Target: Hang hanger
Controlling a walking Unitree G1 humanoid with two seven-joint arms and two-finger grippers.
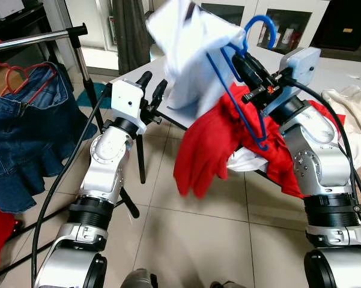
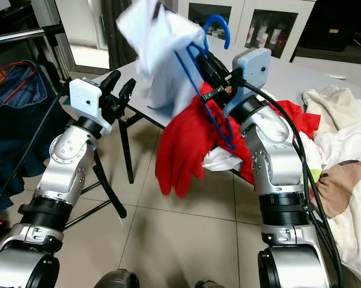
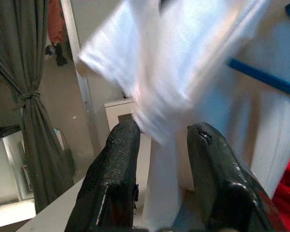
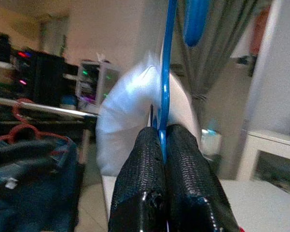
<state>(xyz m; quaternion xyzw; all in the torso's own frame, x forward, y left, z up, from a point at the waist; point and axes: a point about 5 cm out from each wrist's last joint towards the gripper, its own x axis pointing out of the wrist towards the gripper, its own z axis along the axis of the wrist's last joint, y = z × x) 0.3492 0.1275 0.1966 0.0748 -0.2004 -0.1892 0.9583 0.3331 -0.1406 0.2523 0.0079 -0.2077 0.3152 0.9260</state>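
A blue plastic hanger carries a white shirt, blurred as it swings in the air over the table edge. My right gripper is shut on the hanger's neck just below the hook. My left gripper is raised beside the shirt, open, with white cloth in front of its fingers and nothing held. At the far left stands a metal clothes rail with a red hanger holding a denim garment.
A red garment hangs off the white table edge between my arms. More pale clothes lie heaped on the right. The rail's black stand legs cross the tiled floor near my left arm. Cabinets stand behind the table.
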